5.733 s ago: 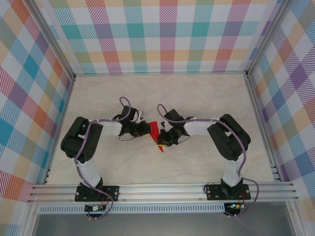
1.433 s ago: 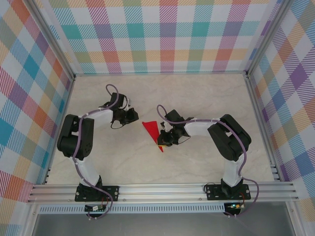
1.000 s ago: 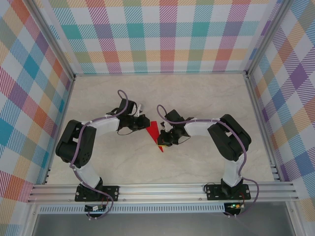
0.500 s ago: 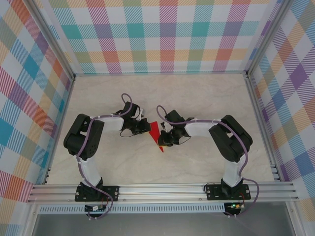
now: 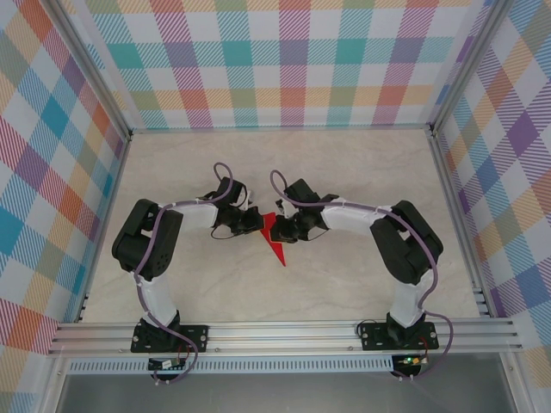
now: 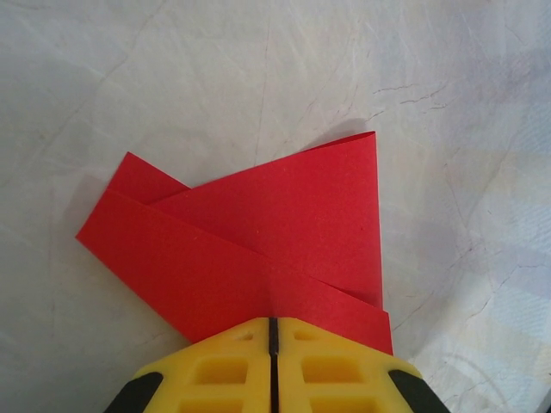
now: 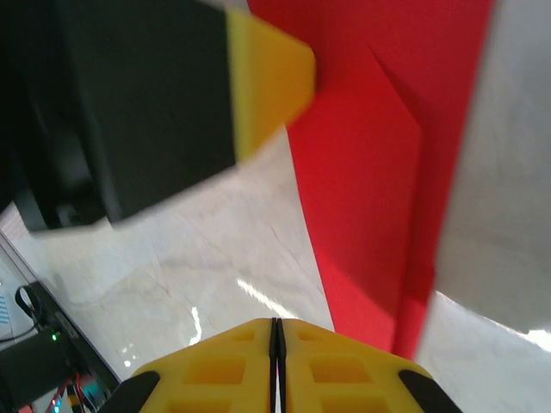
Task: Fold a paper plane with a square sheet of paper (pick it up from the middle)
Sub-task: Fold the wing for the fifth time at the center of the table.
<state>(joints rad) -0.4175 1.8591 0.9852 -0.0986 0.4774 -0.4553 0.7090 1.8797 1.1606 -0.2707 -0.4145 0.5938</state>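
The pale marbled table is seen spread between plaid walls. Both arms are bent inward, the left arm and the right arm, and their ends are brought almost together at mid-table. Between them the red paper is laid flat on the table, folded to a narrow pointed shape with its tip aimed at the near edge. From the left wrist it is shown as overlapped layers, a triangular flap laid across a longer strip. The left gripper is seen with its jaws pressed together, only a thin seam between them, and its tip is set over the paper's edge. Whether the paper is pinched cannot be told. The right gripper is likewise closed tight, nothing is seen between its fingers, and the paper is found just beside its tip.
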